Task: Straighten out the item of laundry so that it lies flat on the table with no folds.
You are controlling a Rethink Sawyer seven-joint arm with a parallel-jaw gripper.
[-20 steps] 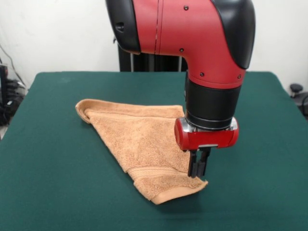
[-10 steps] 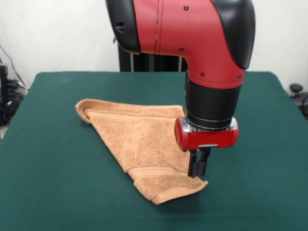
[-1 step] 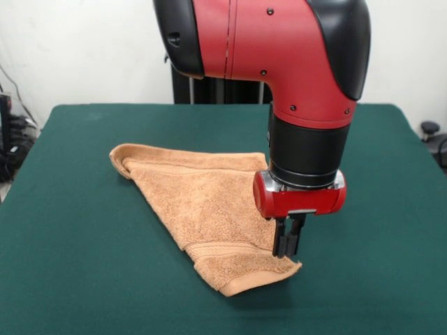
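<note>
The item of laundry [image 3: 202, 202], an orange-tan terry towel, lies on the table [image 3: 77, 237] folded into a rough triangle. One point is at the far left, and a doubled, banded edge runs along the near side. My gripper [image 3: 288, 252] hangs straight down over the towel's near right corner. The two dark fingers are shut together, with their tips at or just above the cloth. No cloth shows pinched between them, and the corner lies low on the felt.
The red and black arm [image 3: 307, 105] stands over the right half of the towel and hides the cloth's far right part. Dark green felt surrounds the towel. Cables and dark gear sit beyond the table's left edge [image 3: 10, 139].
</note>
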